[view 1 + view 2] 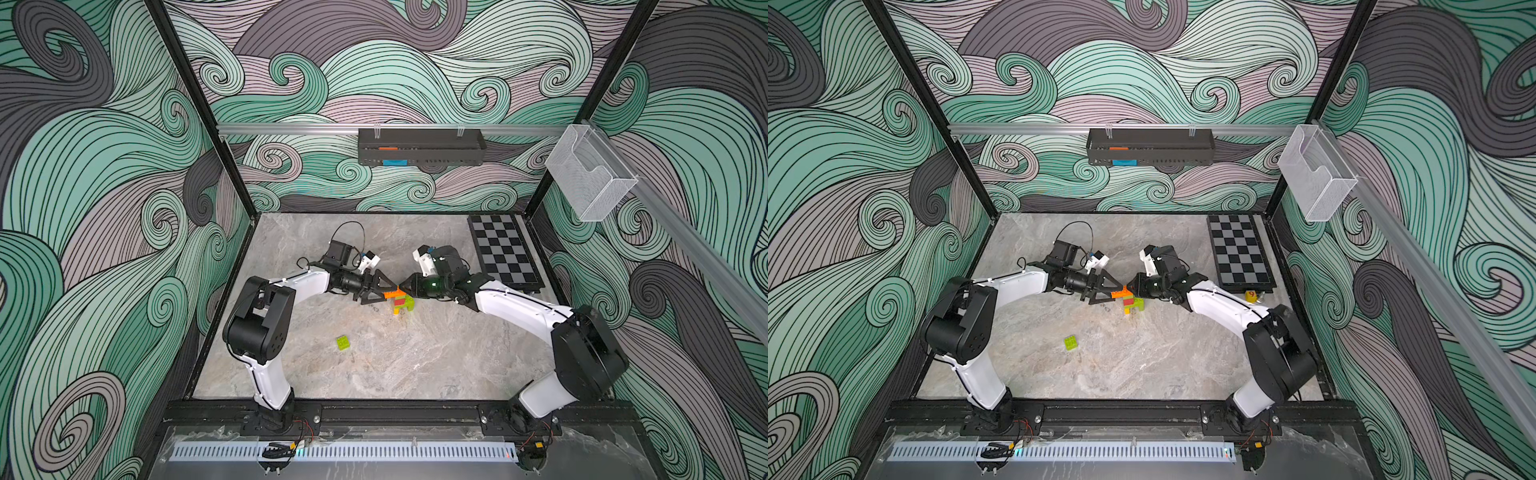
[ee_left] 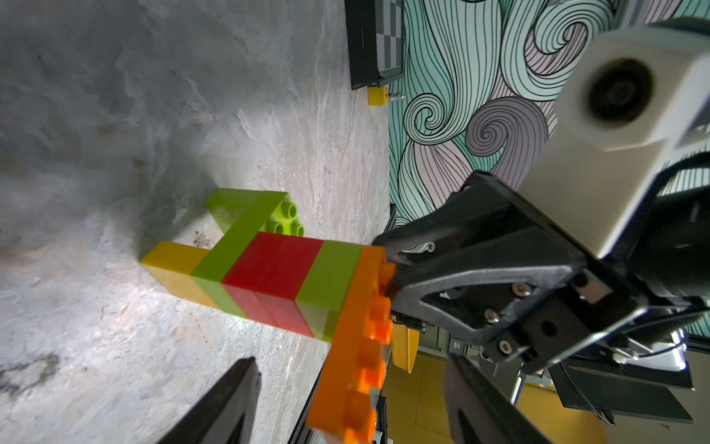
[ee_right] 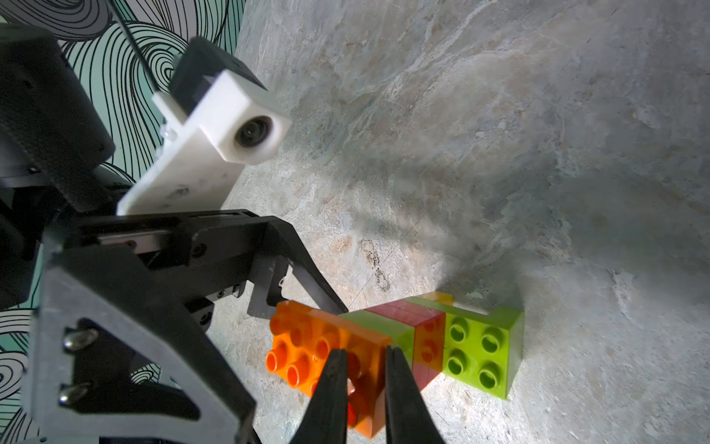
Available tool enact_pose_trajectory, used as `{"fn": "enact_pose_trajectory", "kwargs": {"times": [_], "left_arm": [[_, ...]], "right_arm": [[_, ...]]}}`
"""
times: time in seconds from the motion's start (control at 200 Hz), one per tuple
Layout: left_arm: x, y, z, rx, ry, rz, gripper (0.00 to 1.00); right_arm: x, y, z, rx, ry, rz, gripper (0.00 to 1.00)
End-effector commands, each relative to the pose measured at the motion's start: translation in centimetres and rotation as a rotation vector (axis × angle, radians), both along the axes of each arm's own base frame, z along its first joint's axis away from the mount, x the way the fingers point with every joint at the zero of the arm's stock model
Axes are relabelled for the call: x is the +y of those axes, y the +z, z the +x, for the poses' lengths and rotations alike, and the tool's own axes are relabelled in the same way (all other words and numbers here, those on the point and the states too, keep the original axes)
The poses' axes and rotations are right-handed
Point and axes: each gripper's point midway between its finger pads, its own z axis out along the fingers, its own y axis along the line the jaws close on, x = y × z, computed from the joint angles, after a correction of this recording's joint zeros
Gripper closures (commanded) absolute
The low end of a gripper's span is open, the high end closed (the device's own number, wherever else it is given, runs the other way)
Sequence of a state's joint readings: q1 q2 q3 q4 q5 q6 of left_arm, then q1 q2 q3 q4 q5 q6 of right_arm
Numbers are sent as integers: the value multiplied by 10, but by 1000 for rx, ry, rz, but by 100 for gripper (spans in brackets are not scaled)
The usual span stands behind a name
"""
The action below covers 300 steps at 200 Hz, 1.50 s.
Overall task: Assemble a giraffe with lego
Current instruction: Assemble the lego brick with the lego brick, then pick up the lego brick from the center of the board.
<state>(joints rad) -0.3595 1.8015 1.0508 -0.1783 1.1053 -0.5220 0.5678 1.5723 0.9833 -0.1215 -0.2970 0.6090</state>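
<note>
Giraffe (image 1: 401, 303) upright, orange head brick (image 3: 307, 342) pinched in right end effector (image 3: 365, 353).

In both top views the left arm (image 1: 307, 284) rises from its base at 7 o'clock on the desk (image 1: 415, 365), bends at the elbow and reaches low toward 2 o'clock. The right arm (image 1: 519, 309) rises from 5 o'clock and reaches toward 10 o'clock, so the two wrists face each other near the middle. The left gripper (image 1: 390, 292) points to 3 o'clock with its jaws spread wide, and the right gripper (image 1: 402, 286) points to 9 o'clock, its fingertips (image 3: 399, 384) pinched on the studded orange brick (image 3: 307, 346).
</note>
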Motion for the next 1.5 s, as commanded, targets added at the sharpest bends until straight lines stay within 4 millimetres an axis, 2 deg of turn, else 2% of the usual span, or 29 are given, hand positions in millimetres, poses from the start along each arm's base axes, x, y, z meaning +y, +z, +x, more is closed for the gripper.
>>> {"fn": "enact_pose_trajectory", "kwargs": {"times": [0.0,0.095,0.22,0.3,0.335,0.505,0.65,0.78,0.89,0.966,1.056,1.126,1.231,1.361,1.496], "left_arm": [[-4,-7,0,-11,-19,36,22],[-2,2,0,-30,-21,34,22],[12,29,4,-148,-4,43,19],[28,48,3,-278,-5,69,11],[34,56,-1,-350,-23,89,2],[72,74,-27,-676,-93,293,2],[102,74,-44,-808,-80,393,1],[138,78,-33,-855,58,482,1],[171,85,-13,-867,205,583,1],[198,91,3,-844,347,665,1],[237,95,17,-778,544,786,1],[266,96,22,-733,672,886,1],[293,98,21,-706,775,988,1],[312,105,20,-692,854,1048,1],[315,110,18,-690,877,1048,1]], "right_arm": [[-36,-76,-38,220,-31,-202,83],[-36,-75,-38,219,-28,-198,82],[-31,-56,-33,180,-27,-168,75],[-27,-35,-27,144,-22,-138,69],[-25,-25,-23,125,-24,-122,68],[-17,31,-7,24,-10,-40,63],[-24,62,-11,-38,10,-67,60],[-27,74,-22,-97,33,-146,56],[-10,82,-38,-152,72,-202,53],[13,81,-53,-180,118,-231,51],[41,71,-69,-195,172,-281,47],[60,59,-78,-193,205,-316,44],[88,34,-92,-171,264,-364,39],[120,1,-109,-164,374,-438,32],[141,-31,-120,-127,451,-496,30]]}}
